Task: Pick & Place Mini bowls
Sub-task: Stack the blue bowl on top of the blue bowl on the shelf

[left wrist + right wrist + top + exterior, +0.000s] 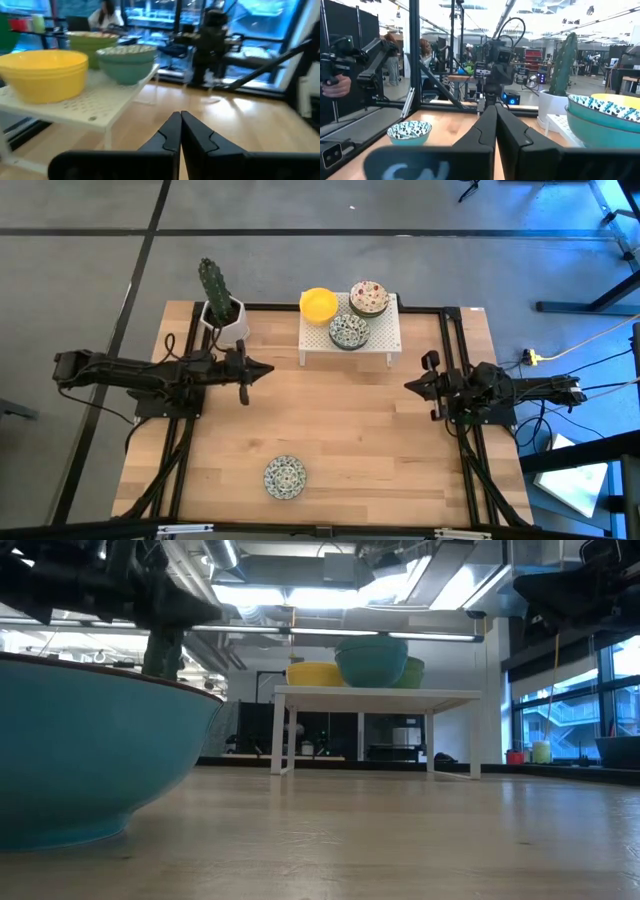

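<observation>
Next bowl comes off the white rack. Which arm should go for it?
Probably the left. The left gripper, shut, sits close to the white rack on the yellow bowl side. The right gripper, also shut, sits slightly farther off, past the rack's other end.

Both arms stretch inward above the table, the left gripper (268, 368) and right gripper (408, 385) facing each other, fingers pressed together, holding nothing.

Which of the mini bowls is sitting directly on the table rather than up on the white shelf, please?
The blue-green patterned bowl alone near the table's front edge. The yellow bowl, the floral bowl and the other blue-green patterned bowl all sit on the white shelf.
</observation>
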{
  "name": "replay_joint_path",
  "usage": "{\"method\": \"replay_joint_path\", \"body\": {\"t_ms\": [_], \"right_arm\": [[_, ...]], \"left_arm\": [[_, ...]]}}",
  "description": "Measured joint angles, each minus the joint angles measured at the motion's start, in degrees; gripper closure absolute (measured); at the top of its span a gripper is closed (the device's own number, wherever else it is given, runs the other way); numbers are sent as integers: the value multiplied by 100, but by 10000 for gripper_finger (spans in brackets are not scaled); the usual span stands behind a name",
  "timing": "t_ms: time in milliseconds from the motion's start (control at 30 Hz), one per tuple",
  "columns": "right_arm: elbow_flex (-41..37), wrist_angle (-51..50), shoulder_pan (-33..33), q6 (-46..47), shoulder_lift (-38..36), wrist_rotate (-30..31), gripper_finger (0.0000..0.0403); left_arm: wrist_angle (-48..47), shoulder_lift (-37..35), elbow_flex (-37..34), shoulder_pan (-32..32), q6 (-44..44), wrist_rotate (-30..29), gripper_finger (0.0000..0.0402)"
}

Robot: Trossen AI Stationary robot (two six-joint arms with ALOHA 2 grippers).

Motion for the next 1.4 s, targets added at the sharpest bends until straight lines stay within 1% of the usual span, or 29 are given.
{"method": "replay_joint_path", "body": {"t_ms": [133, 200, 400, 533, 633, 833, 900, 967, 1033, 1167, 1233, 1333, 1400], "right_arm": [[0, 103, 0, 143, -2, -2, 391], [0, 116, 0, 220, -2, -2, 391], [0, 52, 0, 399, -2, -15, 391], [0, -88, 1, 463, 2, -104, 391], [0, -79, 0, 586, 0, -101, 391], [0, 51, 0, 308, -2, -47, 391], [0, 59, 1, 134, -2, -46, 391], [0, 122, -2, -32, 0, -44, 391], [0, 200, -2, -219, -1, -44, 391], [0, 310, -7, -434, -2, -44, 391], [0, 357, -7, -524, -2, -44, 391], [0, 399, -7, -579, -2, -46, 391], [0, 400, -7, -598, -2, -44, 391]], "left_arm": [[317, 5, 2, -230, -97, 281, 398], [398, 2, 2, -376, -103, 315, 398], [344, 66, 2, -669, 10, 72, 398], [340, 206, 2, -673, 173, -32, 398], [343, 319, 2, -673, 102, -46, 398], [369, 594, 2, -854, -39, -41, 398], [241, 695, 100, -987, -176, -94, 398], [-164, 825, 363, -1201, -282, -239, 398], [-868, 997, 763, -1511, -253, -483, 398], [-2500, 1460, 1894, -2250, -116, -1265, 398], [-3180, 1722, 2474, -2598, -106, -1536, 398], [-3901, 2083, 3256, -3069, -102, -1667, 398], [-4232, 2320, 3695, -3353, -145, -1862, 398]]}}
